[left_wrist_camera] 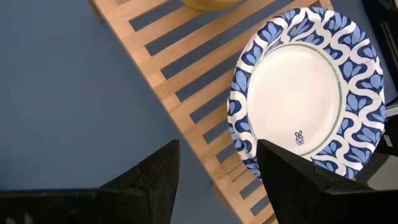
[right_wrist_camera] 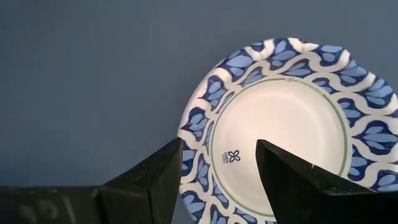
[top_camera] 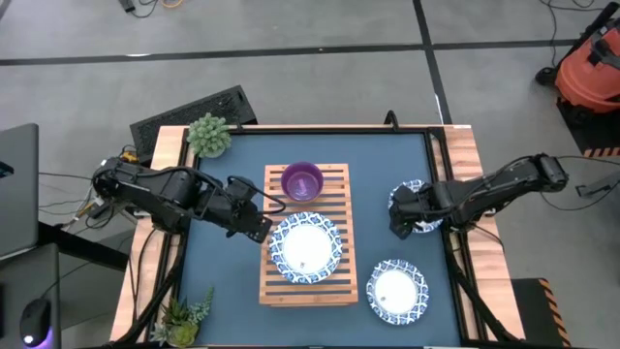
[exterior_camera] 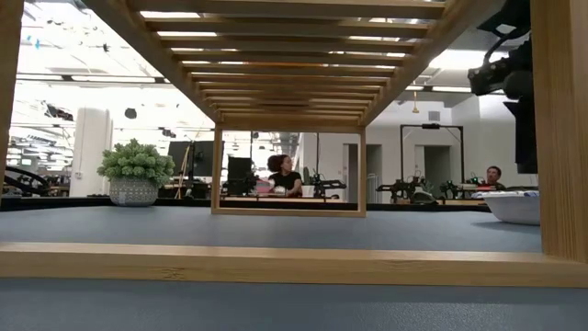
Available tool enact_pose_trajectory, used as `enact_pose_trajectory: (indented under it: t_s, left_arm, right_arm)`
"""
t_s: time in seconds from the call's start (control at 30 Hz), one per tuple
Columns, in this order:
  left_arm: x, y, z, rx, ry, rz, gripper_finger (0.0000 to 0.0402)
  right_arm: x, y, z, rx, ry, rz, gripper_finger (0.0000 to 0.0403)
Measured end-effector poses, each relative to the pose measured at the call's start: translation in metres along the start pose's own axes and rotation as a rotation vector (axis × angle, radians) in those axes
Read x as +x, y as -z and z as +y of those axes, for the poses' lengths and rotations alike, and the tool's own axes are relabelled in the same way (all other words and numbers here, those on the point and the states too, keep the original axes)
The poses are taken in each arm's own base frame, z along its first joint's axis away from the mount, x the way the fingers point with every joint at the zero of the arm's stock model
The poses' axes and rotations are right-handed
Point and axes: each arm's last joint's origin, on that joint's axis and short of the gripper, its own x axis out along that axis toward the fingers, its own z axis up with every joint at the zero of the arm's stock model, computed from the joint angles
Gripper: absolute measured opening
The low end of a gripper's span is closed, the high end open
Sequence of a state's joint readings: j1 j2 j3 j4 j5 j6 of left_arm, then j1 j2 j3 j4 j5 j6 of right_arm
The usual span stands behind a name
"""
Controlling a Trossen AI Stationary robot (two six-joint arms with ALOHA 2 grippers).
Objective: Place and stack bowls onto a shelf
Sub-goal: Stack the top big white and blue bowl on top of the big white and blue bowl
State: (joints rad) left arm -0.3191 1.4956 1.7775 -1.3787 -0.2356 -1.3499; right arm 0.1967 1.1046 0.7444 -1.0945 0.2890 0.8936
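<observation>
The light-wood slatted shelf point(top_camera: 308, 233) stands mid-table. On it rest a purple bowl point(top_camera: 302, 181) at its far end and a white dish with a blue patterned rim point(top_camera: 306, 247) nearer. My left gripper point(top_camera: 260, 225) is open at the shelf's left edge. In the left wrist view its fingers point(left_wrist_camera: 217, 168) stand beside that dish's point(left_wrist_camera: 308, 81) rim. My right gripper point(top_camera: 399, 221) is open over a second dish point(top_camera: 417, 202) lying on the table right of the shelf. In the right wrist view its fingers point(right_wrist_camera: 219, 165) straddle that dish's point(right_wrist_camera: 286, 124) rim. A third dish point(top_camera: 396, 290) lies near the right front.
Small green potted plants stand at the far left point(top_camera: 209, 135) and near left point(top_camera: 182, 315) corners. The low view looks under the shelf's frame point(exterior_camera: 294, 262) and shows a dish point(exterior_camera: 514, 204) at right. People sit at desks in the room behind. Bare blue tabletop point(top_camera: 218, 281) lies left of the shelf.
</observation>
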Motion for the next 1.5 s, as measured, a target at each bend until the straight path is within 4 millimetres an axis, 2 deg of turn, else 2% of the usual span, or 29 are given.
enact_pose_trajectory:
  t_s: [0.47, 0.73, 1.03, 1.2, 1.5]
  left_arm:
    - [0.0, -0.001, -0.001, -0.004, 0.006, -0.014, 0.0197]
    - [0.0, -0.001, -0.001, -0.006, 0.005, -0.014, 0.0197]
    - [0.0, -0.001, -0.001, 0.002, 0.004, -0.016, 0.0197]
    - [0.0, -0.001, -0.001, 0.016, 0.005, -0.017, 0.0197]
    - [0.0, -0.001, -0.001, 0.019, 0.007, -0.017, 0.0197]
  right_arm:
    - [0.03, -0.002, 0.021, -0.127, 0.121, 0.104, 0.023]
    - [0.033, -0.003, 0.023, -0.127, 0.124, 0.108, 0.0228]
    - [0.037, -0.002, 0.024, -0.148, 0.151, 0.134, 0.0206]
    - [0.039, -0.002, 0.028, -0.201, 0.092, 0.17, 0.02]
    - [0.039, -0.001, 0.026, -0.208, 0.105, 0.188, 0.024]
